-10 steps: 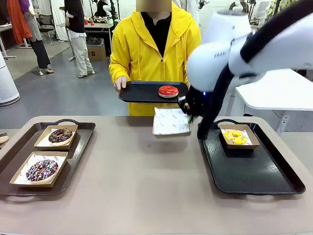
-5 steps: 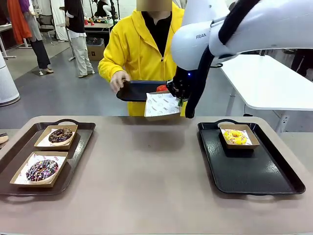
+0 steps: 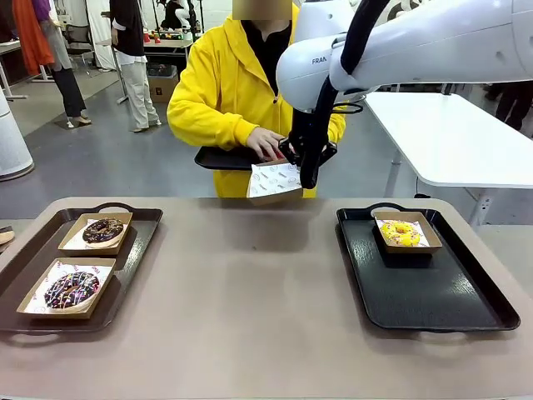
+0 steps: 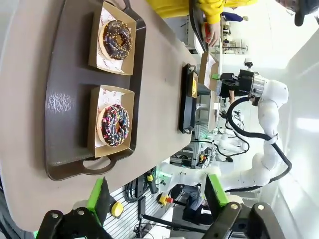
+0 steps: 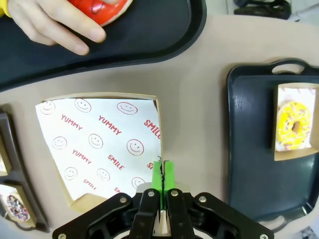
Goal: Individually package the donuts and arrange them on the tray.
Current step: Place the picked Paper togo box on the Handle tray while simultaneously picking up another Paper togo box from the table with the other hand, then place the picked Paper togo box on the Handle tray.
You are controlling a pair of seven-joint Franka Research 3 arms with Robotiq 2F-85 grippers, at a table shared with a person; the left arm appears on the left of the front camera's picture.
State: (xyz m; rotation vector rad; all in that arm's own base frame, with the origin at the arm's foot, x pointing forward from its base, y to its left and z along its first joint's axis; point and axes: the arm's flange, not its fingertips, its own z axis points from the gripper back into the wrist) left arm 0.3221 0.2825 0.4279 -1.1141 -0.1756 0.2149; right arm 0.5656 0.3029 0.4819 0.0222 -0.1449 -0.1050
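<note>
I hold the right gripper (image 3: 293, 163) out over the table's far edge, its pads pinched tight on the rim of an empty lined box (image 3: 274, 181) — a second ago that box hung lower and nearer the right tray (image 3: 466, 312); it has since swung up and left to meet the person. Their hand (image 3: 265, 143) has moved too, from the edge of the black tray (image 3: 218, 157) they carry to the red donut (image 5: 102, 9), fingers now resting on it in my right wrist view. The donut is on that tray, just beyond the box's open top, not yet lifted.

My read: the handover is set up, and the drop into the box comes next. The grip is on one edge only, so the box may tip when the donut's weight lands.

The yellow donut (image 3: 400, 232) sits boxed at the back of the right tray. On the left tray (image 3: 125, 283) the dark donut (image 3: 102, 230) and the sprinkled donut (image 3: 72, 289) lie boxed, one behind the other — three of four done. The left gripper (image 4: 157, 196) hangs well clear of that tray, jaws spread and empty.
</note>
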